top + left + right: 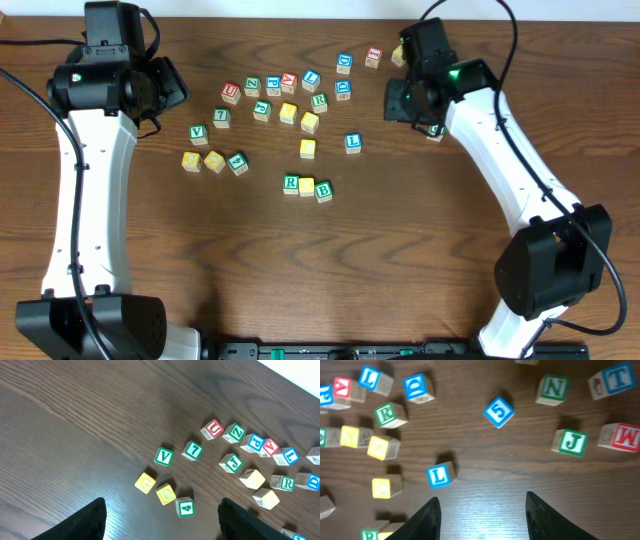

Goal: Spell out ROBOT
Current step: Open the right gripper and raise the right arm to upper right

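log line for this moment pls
row: R, yellow cube, B side by side; T unplaced; left end effector open, empty; right end effector open, empty

White arms [85,190] with black joints [95,88], black cables [30,93], seemingly a green light [455,72].

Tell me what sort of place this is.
Probably a robotics lab or test bench rather than a home. A white left arm and right arm stand at a dark wooden table, and lettered wooden cubes lie scattered on it like practice pieces.
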You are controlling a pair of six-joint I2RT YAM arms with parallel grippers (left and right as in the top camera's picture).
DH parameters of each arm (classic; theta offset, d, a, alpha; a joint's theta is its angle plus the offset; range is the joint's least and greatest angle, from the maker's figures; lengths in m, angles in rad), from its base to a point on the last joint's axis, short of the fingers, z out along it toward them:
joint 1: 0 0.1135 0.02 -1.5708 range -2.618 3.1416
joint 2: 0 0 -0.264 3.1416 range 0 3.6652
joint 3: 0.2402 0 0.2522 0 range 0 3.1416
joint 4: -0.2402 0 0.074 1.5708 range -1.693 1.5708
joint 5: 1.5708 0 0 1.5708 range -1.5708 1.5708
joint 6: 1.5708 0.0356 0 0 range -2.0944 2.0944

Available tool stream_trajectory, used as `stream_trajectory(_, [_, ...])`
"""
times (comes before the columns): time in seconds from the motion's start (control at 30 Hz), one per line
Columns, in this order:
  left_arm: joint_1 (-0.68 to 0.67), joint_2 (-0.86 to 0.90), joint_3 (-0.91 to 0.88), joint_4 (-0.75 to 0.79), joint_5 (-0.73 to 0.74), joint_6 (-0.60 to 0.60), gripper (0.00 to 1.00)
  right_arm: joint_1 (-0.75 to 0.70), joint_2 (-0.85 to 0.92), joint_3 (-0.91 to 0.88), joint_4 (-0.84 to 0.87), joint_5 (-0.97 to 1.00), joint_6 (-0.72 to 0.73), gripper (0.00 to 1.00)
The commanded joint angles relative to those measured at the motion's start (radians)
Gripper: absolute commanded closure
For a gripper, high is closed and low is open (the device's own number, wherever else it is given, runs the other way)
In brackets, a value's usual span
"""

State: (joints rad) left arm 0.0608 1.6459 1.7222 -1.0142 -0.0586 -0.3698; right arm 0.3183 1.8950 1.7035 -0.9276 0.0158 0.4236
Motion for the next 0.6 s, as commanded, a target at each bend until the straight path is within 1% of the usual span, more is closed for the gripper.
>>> stream_trajectory(0.0, [-0.002, 0.01, -0.016, -0.002, -0.001, -0.009, 0.29, -0.039, -0.028, 0.02, -0.005, 0.011, -0.014, 0.51])
stream_trajectory(0.13, [-0.002, 0.01, -0.016, -0.002, -0.001, -0.009, 0.29, -0.067, -0.028, 0.021, -0.007, 0.011, -0.017, 0.51])
stream_trajectory(0.3, [-0.002, 0.01, -0.016, -0.002, -0.001, -0.009, 0.29, -0.089, -0.028, 0.035, -0.029, 0.008, -0.068, 0.49])
stream_trajectory(0.4, [-0.002, 0.01, -0.016, 0.0, -0.001, -0.009, 0.29, -0.089, -0.028, 0.05, -0.043, 0.008, -0.092, 0.49])
stream_trajectory(0.57, [-0.002, 0.01, -0.016, 0.001, -0.001, -0.007, 0.29, -0.076, -0.028, 0.062, -0.04, 0.005, -0.088, 0.48])
